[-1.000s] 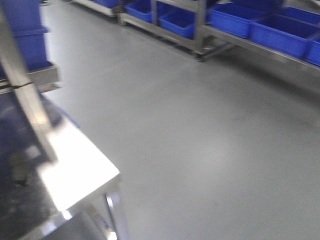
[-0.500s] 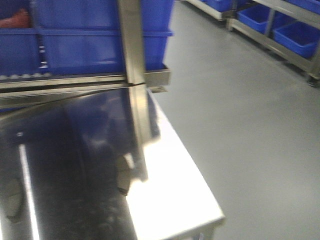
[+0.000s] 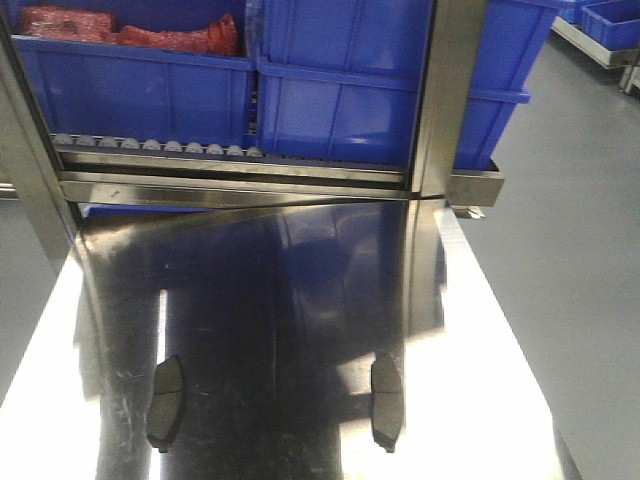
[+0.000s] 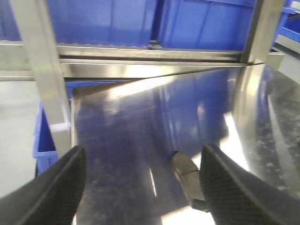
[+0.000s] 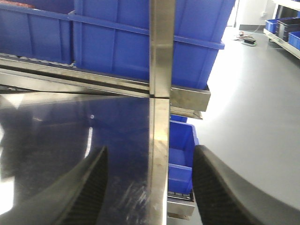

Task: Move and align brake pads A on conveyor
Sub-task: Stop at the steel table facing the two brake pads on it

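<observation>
Two brake pads lie flat on the shiny steel worktop (image 3: 500,330), both close to its near edge. The left pad (image 3: 165,403) is towards the left corner and the right pad (image 3: 387,402) is right of the middle, well apart. Their long sides run from near edge to far edge. A roller track shows beyond the far edge.

The left tool (image 4: 141,154) is spread wide and holds nothing. What is likely the left pad (image 4: 187,174) lies ahead of it, nearer its right finger than its left. The right tool (image 5: 150,154) is also spread and empty, facing a steel post (image 5: 159,47) and the blue bins (image 3: 340,100) beyond the far edge, with no pad in its sight.

The step looks like lining up for a first pick. To do it well:
- Shift the left tool sideways until the pad sits centred between the fingers.
- Turn the wrist so they close across the pad's short width.
- Come down to just above the steel.
- Close slowly, since the polished surface will probably let the pad skid.
</observation>
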